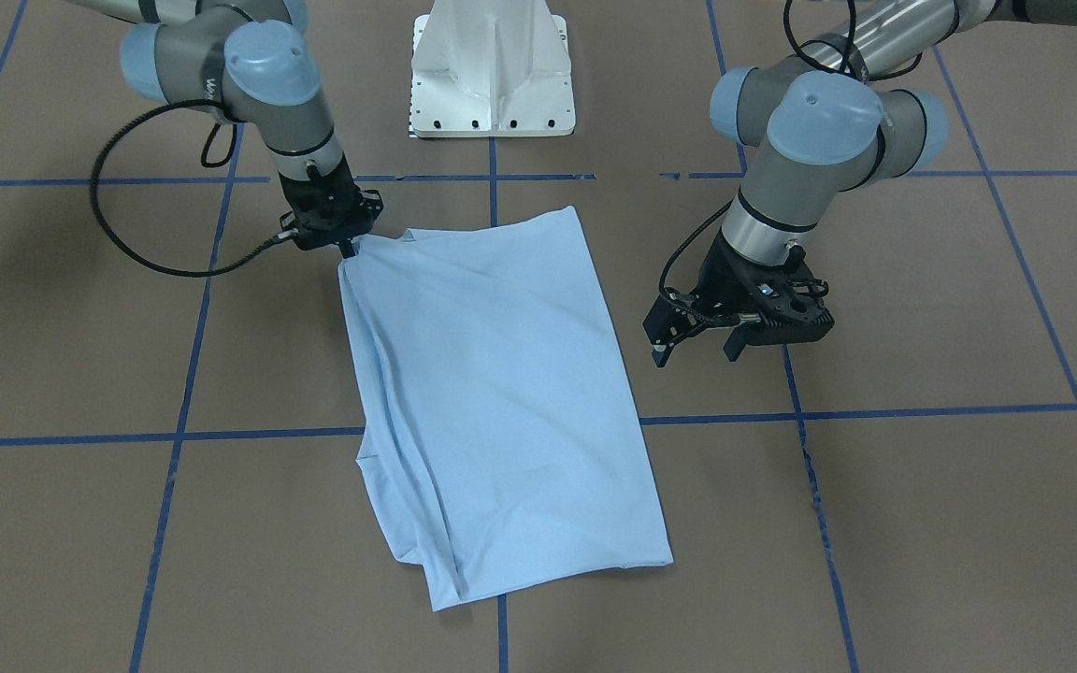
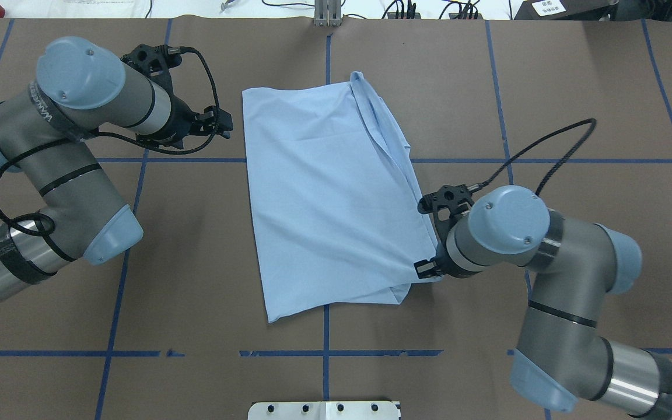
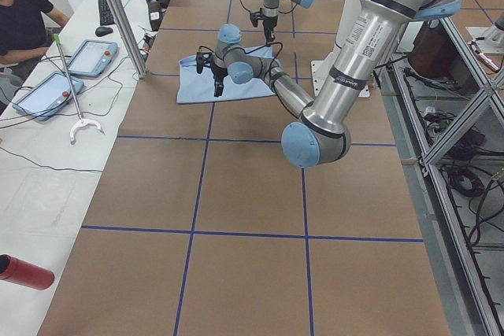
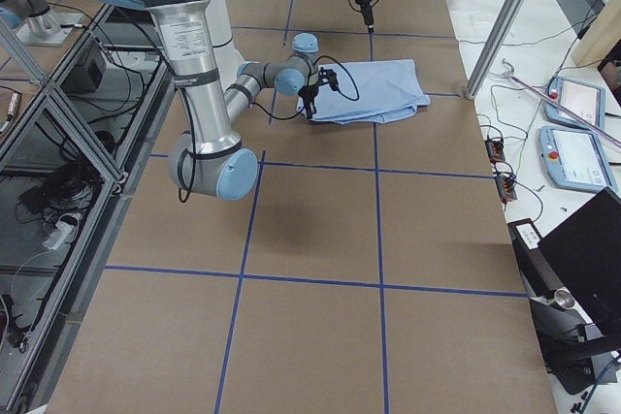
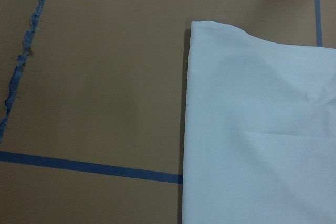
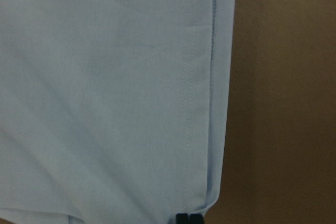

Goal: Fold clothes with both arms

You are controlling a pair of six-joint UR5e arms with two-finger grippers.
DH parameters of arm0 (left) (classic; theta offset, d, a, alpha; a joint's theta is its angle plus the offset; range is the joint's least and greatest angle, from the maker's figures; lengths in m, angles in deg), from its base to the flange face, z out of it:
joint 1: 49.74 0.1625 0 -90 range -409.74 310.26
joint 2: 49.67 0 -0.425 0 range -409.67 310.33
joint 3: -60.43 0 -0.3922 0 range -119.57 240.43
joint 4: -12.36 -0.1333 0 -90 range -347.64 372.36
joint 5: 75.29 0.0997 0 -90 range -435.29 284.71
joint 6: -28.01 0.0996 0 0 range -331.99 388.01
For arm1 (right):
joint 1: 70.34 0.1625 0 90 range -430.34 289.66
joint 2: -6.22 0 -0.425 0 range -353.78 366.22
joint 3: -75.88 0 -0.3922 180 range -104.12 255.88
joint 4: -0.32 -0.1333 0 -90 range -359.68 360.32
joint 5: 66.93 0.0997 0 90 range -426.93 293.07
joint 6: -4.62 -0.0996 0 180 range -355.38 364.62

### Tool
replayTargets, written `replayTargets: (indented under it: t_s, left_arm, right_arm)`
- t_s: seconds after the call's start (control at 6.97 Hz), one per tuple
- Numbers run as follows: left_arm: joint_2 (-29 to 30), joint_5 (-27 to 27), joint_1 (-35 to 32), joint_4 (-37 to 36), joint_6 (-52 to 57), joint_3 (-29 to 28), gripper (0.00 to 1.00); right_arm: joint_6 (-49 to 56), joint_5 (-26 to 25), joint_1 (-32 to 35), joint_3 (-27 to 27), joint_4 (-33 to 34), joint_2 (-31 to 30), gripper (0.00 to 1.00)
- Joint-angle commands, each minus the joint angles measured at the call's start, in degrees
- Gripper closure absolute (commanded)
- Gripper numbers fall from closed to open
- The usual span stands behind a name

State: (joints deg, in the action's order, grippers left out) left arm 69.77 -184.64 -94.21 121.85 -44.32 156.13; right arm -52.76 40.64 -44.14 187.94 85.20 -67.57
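T-shirt [image 1: 501, 374]: pale blue, folded lengthwise, laid flat mid-table [image 1: 922, 299]; collar and print cannot be made out. Right gripper [image 1: 348, 250]: clamped on one corner, its tips visible at the cloth's edge. Left gripper [image 1: 696, 352]: jaws held apart, just beside the shirt's edge.

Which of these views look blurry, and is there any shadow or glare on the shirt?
Left wrist view: soft focus; the shirt casts a thin shadow along its edge on the paper. Right wrist view: very close, slightly soft, but its stitching reads; the right tool is cropped at the bottom. Front-facing and overhead views: sharp, evenly lit, no glare on the shirt.
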Motion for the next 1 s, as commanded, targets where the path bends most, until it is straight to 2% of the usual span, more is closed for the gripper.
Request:
replayTargets:
  t_s: [0.0,0.14,0.43,0.72,0.86]
  left_arm:
    - [0.0,0.2,0.0,0.3,0.0,-0.4,0.00]
    - [0.0,0.2,0.0,0.3,0.0,-0.4,0.00]
    - [0.0,-0.2,0.1,0.4,0.0,-0.4,0.00]
    - [0.3,-0.8,0.9,-0.1,-0.6,-0.3,0.00]
    - [0.3,-6.2,2.7,0.2,-1.5,-0.3,0.00]
  right_arm:
    - [-7.8,2.8,0.0,5.1,0.2,-4.7,0.73]
    - [-7.8,2.3,0.0,4.6,0.1,-4.3,0.01]
    - [-7.0,1.7,2.5,1.9,-0.4,-2.7,0.00]
    - [-4.8,2.4,7.4,0.6,-0.3,1.5,0.00]
    - [-5.6,2.6,10.1,0.5,-0.2,2.9,0.00]
